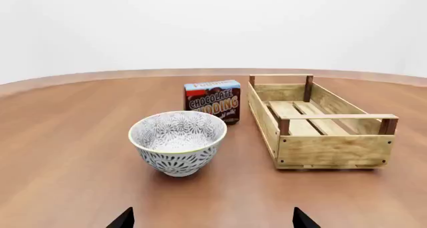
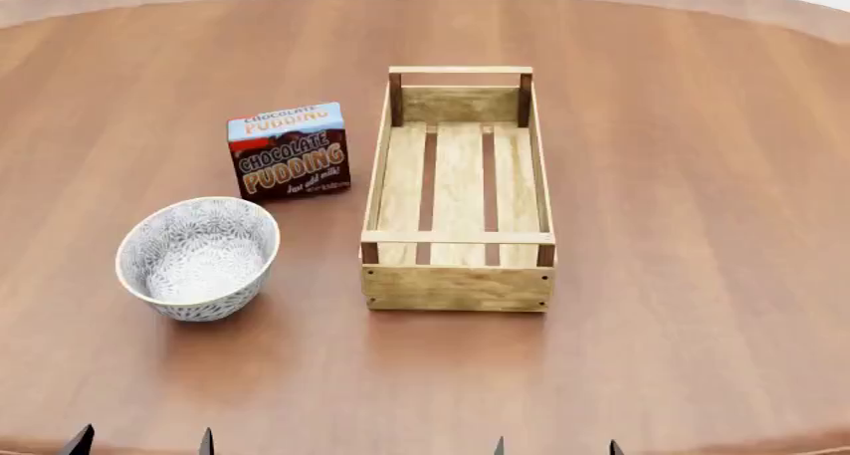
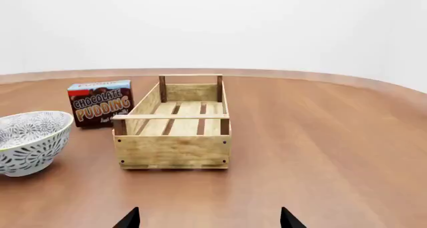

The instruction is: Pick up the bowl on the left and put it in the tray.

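Observation:
The bowl point(image 2: 197, 258), white with a dense grey-blue floral pattern, stands upright on the table at the left; it also shows in the left wrist view as the bowl point(image 1: 177, 142) and at the edge of the right wrist view as the bowl point(image 3: 30, 140). The tray point(image 2: 457, 191), a light-wood slatted crate with dark corner posts, lies empty to its right, seen too as the tray point(image 1: 319, 122) and the tray point(image 3: 175, 123). My left gripper point(image 2: 142, 442) is open at the near table edge, short of the bowl. My right gripper point(image 2: 556, 447) is open at the near table edge, short of the tray.
A chocolate pudding box point(image 2: 289, 149) stands upright behind the bowl, just left of the tray's far half. The round wooden table point(image 2: 691, 176) stretches wide on all sides, its far rim point(image 1: 133, 74) curving against a white wall.

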`<state>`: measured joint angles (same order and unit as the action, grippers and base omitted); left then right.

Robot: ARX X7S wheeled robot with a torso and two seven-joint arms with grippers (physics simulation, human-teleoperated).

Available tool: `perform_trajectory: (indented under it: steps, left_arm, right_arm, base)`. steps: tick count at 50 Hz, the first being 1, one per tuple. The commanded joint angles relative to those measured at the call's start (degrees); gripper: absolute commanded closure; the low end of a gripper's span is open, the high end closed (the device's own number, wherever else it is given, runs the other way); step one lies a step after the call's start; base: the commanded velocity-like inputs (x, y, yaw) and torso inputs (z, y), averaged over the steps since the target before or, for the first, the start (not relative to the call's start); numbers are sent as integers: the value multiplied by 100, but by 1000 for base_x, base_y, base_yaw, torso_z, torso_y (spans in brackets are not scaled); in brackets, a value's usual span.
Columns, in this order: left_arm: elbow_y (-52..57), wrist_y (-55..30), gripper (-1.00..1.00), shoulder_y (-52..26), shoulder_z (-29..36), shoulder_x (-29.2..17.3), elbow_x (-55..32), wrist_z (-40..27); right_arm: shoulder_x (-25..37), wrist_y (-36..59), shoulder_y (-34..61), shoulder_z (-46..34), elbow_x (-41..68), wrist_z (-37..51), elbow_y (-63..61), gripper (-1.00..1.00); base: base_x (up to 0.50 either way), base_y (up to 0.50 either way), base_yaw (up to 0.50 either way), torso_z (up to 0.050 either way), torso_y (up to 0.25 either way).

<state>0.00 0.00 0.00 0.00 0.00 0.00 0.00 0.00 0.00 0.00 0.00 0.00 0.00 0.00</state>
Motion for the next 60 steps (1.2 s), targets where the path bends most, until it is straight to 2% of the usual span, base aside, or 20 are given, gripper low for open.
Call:
perform_trajectory:
  steps: [1,9,10,11,12,19,34,36,44,60]
  left_arm:
    - [-116,180,-100,-51,82,-82,-355,93]
    - [-94,265,-100,-49,263,-241,-51,-364]
    - [-859,859,-100,-630,251,-859,859,-859]
    - [-140,290,-100,-59,48,-67,51,-132]
    - [-41,200,-100,-35,35,-64,53,-156]
    - [531,-55,-100,60,237,-230,25,-352]
    - [3057,-1158,-100,412,436,-468,-88,-483]
    - [3034,-969,-100,514,452,-487,-101,-503]
    - [3660,-1111,-100,622,522,-593,-113,-558]
    - [3861,-1163,-100,603,601,-724,-177,-704]
  right_arm:
    - [94,78,38,-92,75,137,-61,-100]
    - [216,157,58,-195,240,334,-93,-100]
    - [8,-859,859,-573,-80,439,859,-100]
    - [52,0,68,-2,71,138,0,-100]
    - [51,98,75,-6,81,133,4,-100]
    - [215,260,2,-184,250,300,-272,-100]
    - [499,1342,-417,-207,495,579,-2867,-100]
    - [528,1401,-442,-204,528,597,-3055,-100]
    - [613,1627,-511,-230,570,715,-3641,-100]
    - [724,1568,-493,-296,652,856,-3624,-100]
  base:
    - [0,0,0,0,0]
    - [0,0,0,0,0]
    - [0,0,0,0,0]
    - [0,0,0,0,0]
    - [0,0,0,0,0]
    - [0,0,0,0,0]
    - [0,0,0,0,0]
    - [0,0,0,0,0]
    - [0,0,0,0,0]
    - [34,0,0,0,0]
